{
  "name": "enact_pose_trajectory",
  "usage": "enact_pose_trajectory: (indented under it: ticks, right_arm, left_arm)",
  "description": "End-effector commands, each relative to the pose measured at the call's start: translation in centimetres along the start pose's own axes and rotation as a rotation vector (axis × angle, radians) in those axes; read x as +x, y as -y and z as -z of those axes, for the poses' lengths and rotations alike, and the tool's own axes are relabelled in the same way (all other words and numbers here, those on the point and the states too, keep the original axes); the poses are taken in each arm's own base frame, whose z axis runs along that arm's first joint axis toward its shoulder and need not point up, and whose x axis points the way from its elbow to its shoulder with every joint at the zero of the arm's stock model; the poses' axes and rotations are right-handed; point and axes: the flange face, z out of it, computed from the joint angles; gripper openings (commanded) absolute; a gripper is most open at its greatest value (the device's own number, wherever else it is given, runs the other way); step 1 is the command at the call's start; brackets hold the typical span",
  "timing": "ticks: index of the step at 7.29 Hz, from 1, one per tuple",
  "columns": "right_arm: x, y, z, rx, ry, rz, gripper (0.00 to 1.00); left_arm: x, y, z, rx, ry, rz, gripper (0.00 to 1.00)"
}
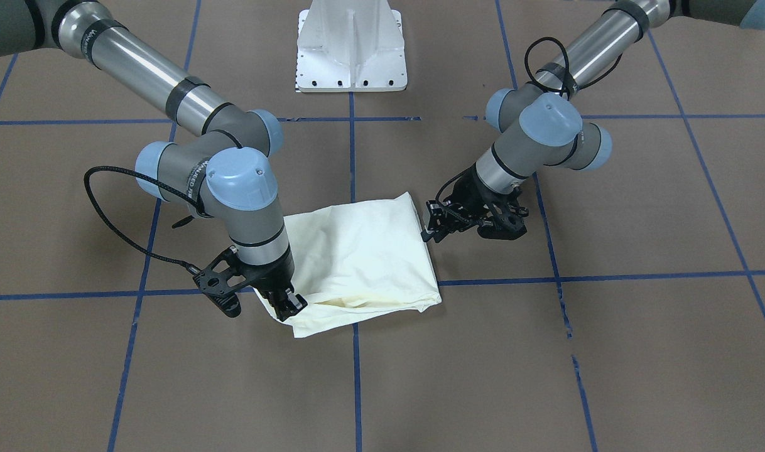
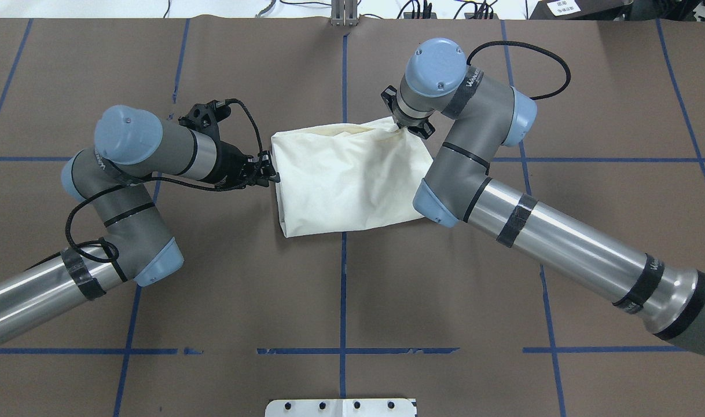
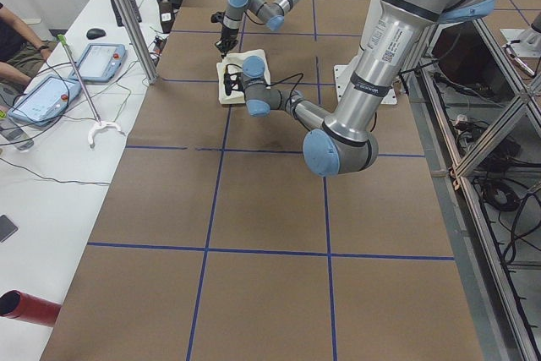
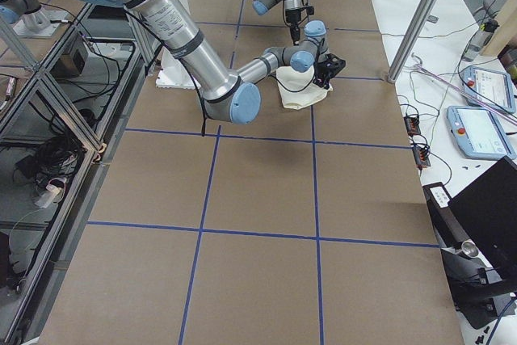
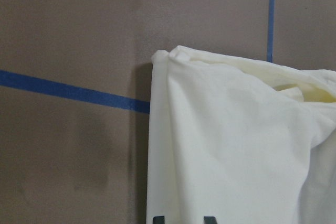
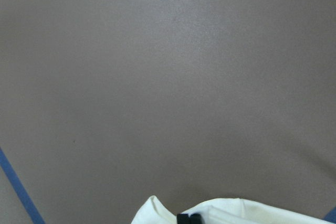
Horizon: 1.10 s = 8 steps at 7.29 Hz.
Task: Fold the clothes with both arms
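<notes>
One broad brown tabletop (image 2: 213, 289), gridded in blue tape (image 2: 343, 278), carries the whole scene as I run the rig from a distance. Over it reach the left arm (image 2: 173, 153) and the right arm (image 2: 561, 243), converging on the cream shirt (image 2: 347, 179). The shirt lies near the middle of the tabletop, across a tape line. It is gathered into a compact, roughly rectangular bundle with no print showing.

The right pincer (image 1: 289, 306) is closed tight on the bundle's corner on its own side, the one farther from the robot's base, with cloth nipped between its tips. The left pincer (image 2: 270, 174) sits at the opposite edge. Its fingertips (image 5: 210, 219) are parted a little over the cloth and, as far as I can see, grip nothing.

My reading is that the fold is well along and this step is securing the second hold. To do it well, I would slide the left pincer over the edge so it takes every layer, then close it firmly. Both sides should then lift together at even height, with the cloth taut so the layers do not slip.
</notes>
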Motion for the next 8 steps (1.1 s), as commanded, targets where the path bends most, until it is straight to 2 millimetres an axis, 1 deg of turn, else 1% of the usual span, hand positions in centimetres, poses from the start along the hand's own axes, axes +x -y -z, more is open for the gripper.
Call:
enact_pose_trajectory:
  ticks: [1, 3, 5, 6, 7, 8]
  right_arm:
    - [-0.17, -0.07, 0.17, -0.001, 0.004, 0.001, 0.00]
    - [-0.29, -0.14, 0.31, -0.002, 0.007, 0.001, 0.00]
    - [-0.39, 0.33, 0.46, 0.002, 0.009, -0.003, 0.00]
    - [-0.41, 0.45, 0.50, 0.003, 0.009, -0.002, 0.00]
    - [-0.43, 0.56, 0.54, 0.004, 0.010, -0.003, 0.00]
    - [-0.36, 0.72, 0.50, 0.006, 0.009, -0.005, 0.00]
  left_arm:
    - [0.54, 1.52, -1.12, 0.010, 0.012, 0.013, 0.34]
    - [0.53, 1.77, -1.11, 0.013, 0.002, 0.011, 0.31]
    - [0.17, 2.10, -1.83, 0.014, -0.012, 0.020, 0.26]
    - [0.04, 2.15, -1.99, 0.012, -0.009, 0.024, 0.26]
    - [0.09, 2.17, -2.03, 0.012, -0.009, 0.027, 0.05]
    - [0.52, 2.42, -1.81, 0.013, -0.015, 0.026, 0.00]
